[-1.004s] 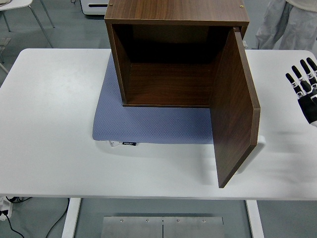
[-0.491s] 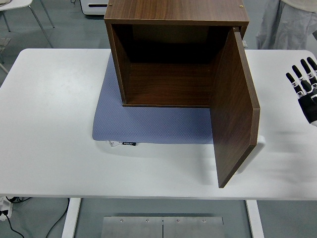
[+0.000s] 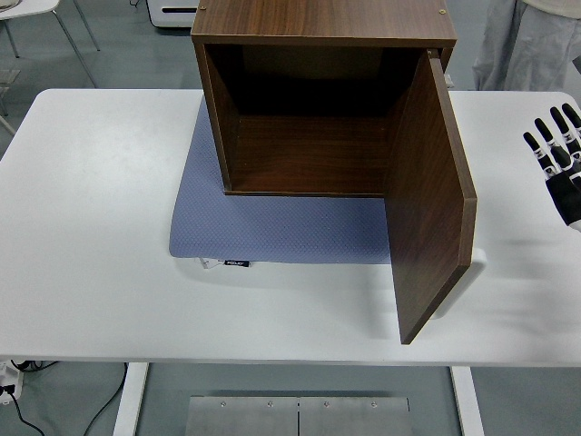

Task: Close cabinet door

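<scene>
Moved: nothing; right hand [image 3: 560, 168] stays put at the tabletop [image 3: 91, 236] edge
Fingers [image 3: 542, 143]: spread, holding nothing
Door [image 3: 431, 204]: open, left of fingers, apart
Cabinet [image 3: 318, 100]: on mat [image 3: 272, 232]

Open cabinet door [image 3: 428, 204] jutting toward the table's near edge, bare white table [image 3: 91, 227] on either side of it, right hand [image 3: 558, 159] well apart at the right edge, fingers spread.

Single high head view, from the near table [image 3: 91, 272] edge, forward and down over the open cabinet [image 3: 318, 100].
</scene>
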`<state>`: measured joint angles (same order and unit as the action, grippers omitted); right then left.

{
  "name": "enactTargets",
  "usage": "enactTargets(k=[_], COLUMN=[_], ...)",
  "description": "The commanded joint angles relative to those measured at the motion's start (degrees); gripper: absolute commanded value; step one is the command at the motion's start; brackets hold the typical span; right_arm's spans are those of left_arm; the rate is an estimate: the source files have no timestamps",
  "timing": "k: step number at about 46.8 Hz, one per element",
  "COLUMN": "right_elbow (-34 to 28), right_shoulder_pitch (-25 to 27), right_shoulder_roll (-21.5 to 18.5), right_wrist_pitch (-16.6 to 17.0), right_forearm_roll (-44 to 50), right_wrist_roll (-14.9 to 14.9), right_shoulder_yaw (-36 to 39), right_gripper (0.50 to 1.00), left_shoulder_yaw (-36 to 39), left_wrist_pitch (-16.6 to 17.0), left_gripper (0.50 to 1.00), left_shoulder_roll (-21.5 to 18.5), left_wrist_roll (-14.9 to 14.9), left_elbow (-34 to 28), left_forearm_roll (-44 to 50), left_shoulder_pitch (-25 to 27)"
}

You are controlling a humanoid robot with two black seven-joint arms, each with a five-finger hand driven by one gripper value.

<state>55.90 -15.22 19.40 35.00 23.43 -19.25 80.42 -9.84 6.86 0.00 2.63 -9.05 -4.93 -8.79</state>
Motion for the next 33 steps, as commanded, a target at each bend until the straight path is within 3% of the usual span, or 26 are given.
enactTargets(k=[1,33], right_elbow=[0.00,2.46], right_shoulder_pitch=[0.10,0.98], right_shoulder_roll=[0.11,2.93], right_wrist_pitch=[0.00,0.00], right_forearm_roll=[-0.06,0.03], right_wrist_roll=[0.00,0.00], right_shoulder_yaw=[0.00,1.59], right_gripper=[1.000,1.000], left_shoulder_yaw=[0.00,0.00], left_wrist_pitch=[0.00,0.00], left_gripper=[1.000,1.000], left_shoulder_roll=[0.00,0.00], left_wrist_roll=[0.01,0.01], left_elbow=[0.00,0.00], left_forearm_roll=[0.00,0.00], left_shoulder_pitch=[0.00,0.00])
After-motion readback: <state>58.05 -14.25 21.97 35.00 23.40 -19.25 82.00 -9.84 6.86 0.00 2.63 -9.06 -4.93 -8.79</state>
